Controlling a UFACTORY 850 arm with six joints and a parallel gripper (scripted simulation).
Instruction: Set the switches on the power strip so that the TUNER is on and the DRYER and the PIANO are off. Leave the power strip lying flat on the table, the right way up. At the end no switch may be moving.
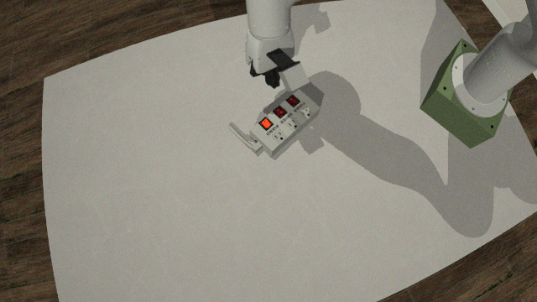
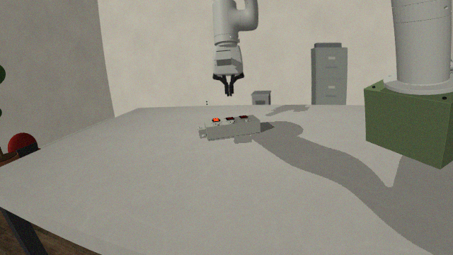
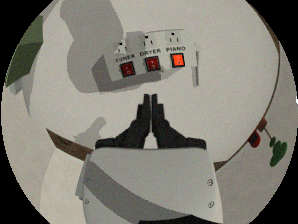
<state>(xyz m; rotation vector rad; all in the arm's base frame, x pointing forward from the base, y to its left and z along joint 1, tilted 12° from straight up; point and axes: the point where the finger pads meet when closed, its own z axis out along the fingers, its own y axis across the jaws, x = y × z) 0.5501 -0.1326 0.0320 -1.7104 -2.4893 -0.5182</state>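
The grey power strip (image 1: 282,125) lies flat, the right way up, near the middle of the table; it also shows in the exterior view (image 2: 231,127) and the wrist view (image 3: 152,63). It has three red rocker switches. The PIANO switch (image 3: 177,59) at the cord end is lit bright orange (image 1: 265,123). The DRYER switch (image 3: 152,64) in the middle and the TUNER switch (image 3: 127,70) at the far end are dark. My gripper (image 2: 228,93) (image 1: 273,80) is shut on nothing and hangs well above the strip, over its far side; the wrist view shows its fingertips together (image 3: 152,99).
The arm's green base block (image 1: 461,96) (image 2: 407,120) stands at the table's right. The strip's short cord stub (image 1: 243,136) sticks out at its left end. A filing cabinet (image 2: 329,74) and a small box (image 2: 261,98) stand beyond the table. A red ball (image 2: 21,142) sits off the table's left.
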